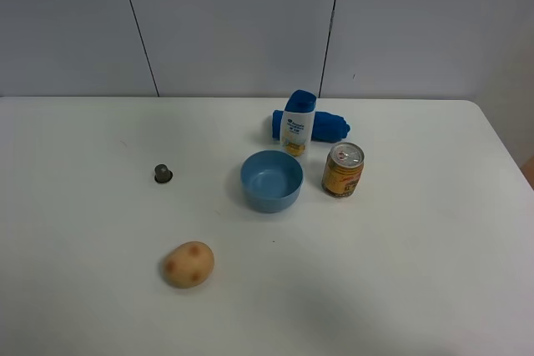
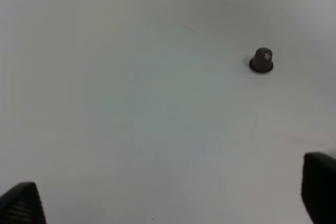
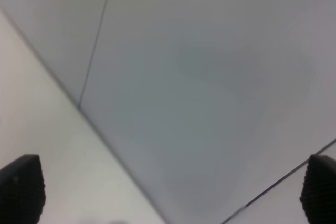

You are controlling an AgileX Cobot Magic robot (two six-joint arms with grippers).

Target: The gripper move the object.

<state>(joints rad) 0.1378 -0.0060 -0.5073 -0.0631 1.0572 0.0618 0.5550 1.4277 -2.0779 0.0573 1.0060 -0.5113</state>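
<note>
The white shampoo bottle [image 1: 298, 125] with a blue cap and yellow label stands upright at the back middle of the table, just behind the blue bowl [image 1: 271, 180]. Neither arm shows in the exterior high view. My left gripper [image 2: 168, 203] is open and empty above bare table; only its dark fingertips [image 2: 21, 203] show at the frame's corners. My right gripper [image 3: 168, 192] is open and empty, with its fingertips [image 3: 21, 187] wide apart, and its camera faces the wall and the table edge. The bottle shows in neither wrist view.
A blue rolled cloth [image 1: 329, 127] lies behind the bottle. A yellow drink can [image 1: 343, 169] stands right of the bowl. A small dark cap [image 1: 163, 173] sits left of the middle and shows in the left wrist view [image 2: 261, 60]. A potato [image 1: 188, 264] lies at the front left.
</note>
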